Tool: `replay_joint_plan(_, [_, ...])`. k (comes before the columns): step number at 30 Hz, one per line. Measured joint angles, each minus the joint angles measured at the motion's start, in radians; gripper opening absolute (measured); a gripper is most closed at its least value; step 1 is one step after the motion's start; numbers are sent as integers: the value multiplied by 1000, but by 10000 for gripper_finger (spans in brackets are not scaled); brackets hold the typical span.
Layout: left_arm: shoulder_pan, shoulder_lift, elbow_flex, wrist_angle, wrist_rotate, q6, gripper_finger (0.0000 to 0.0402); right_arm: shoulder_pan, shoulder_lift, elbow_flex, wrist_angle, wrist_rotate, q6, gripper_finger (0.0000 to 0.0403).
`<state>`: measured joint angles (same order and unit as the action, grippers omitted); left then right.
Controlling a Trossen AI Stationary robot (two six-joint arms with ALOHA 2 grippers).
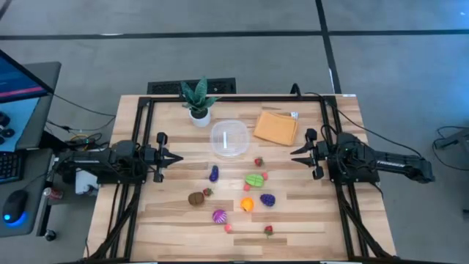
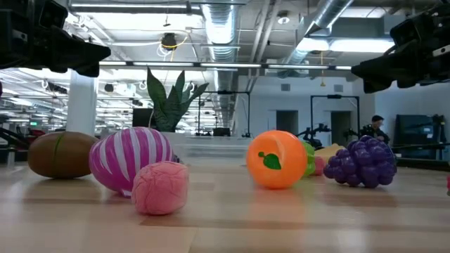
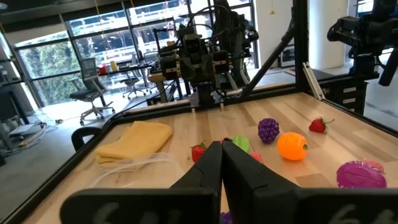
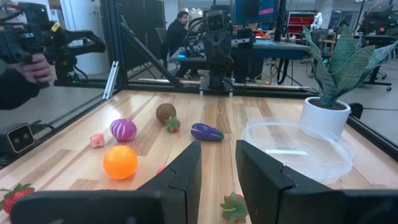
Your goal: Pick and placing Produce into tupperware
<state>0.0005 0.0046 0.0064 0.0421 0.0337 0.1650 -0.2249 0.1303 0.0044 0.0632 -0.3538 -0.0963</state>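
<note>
A: How many pieces of produce on the table?

B: In the high view I count about ten, all in the lower middle of the frame: a purple eggplant, a green piece, a brown one, an orange, purple grapes, a striped magenta one, three strawberries, and a couple of small pink bits I can't name.

A: And the tub?

B: One clear tub, upper middle of the frame, with no produce in it. All the produce lies below it, on the bare wood.

A: Anything around it?

B: One potted plant just to its upper left, and one folded orange cloth just to its right. Neither touches it.

A: The claws?

B: The left claw sits at the left of the frame, fingers pressed together, holding nothing. The right claw sits at the right, pointing inward, nearly together in its wrist view and also bare. Both are clear of the produce.

A: Any writing?

B: None I can read. A monitor and a mouse show at the far left edge.
</note>
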Motion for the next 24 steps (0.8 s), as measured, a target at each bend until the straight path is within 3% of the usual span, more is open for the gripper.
replay_joint_plan(10, [0, 0, 0, 31, 12, -89, 0, 0, 0, 0, 23, 18, -6, 123])
replay_joint_plan(15, [0, 0, 0, 27, 12, -157, 0, 9, 0, 0, 29, 16, 103, 123])
replay_joint_plan(20, [0, 0, 0, 0, 12, -317, 0, 8, 0, 0, 47, 15, 251, 123])
replay_joint_plan(24, [0, 0, 0, 0, 5, -370, 0, 9, 0, 0, 47, 18, 258, 123])
